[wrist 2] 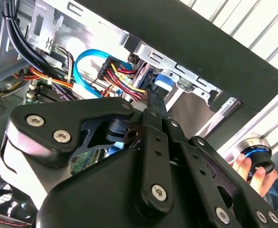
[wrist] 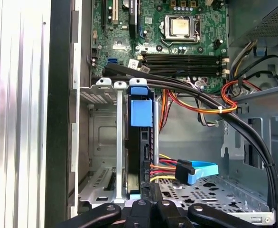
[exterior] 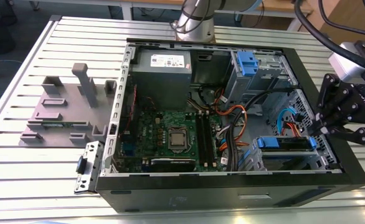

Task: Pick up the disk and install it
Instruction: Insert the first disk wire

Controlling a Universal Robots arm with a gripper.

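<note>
The tool (exterior: 322,125) hangs at the open case's (exterior: 170,203) edge, on the exterior view's right, just beside the drive cage (exterior: 282,156). The disk (wrist: 140,156) already stands on edge in that cage, directly ahead of the tool's fingertips in the first wrist view. Its long axis runs straight away from the tool, and its blue bracket tab (wrist: 141,112) is at the far end, toward the motherboard (wrist: 177,38). The fingers look drawn together to a narrow tip near the disk's near end. They do not pinch it; whether they touch it cannot be told.

In the second wrist view, the tip points into the cage next to the red and yellow power wires (wrist 2: 122,78) and the blue data cable (wrist 2: 89,59). A second cage (exterior: 254,65) farther off in the case holds another blue latch. The case lies on the slatted table (exterior: 33,177). A hand (wrist 2: 250,168) holds a dark knob beyond the case wall.
</note>
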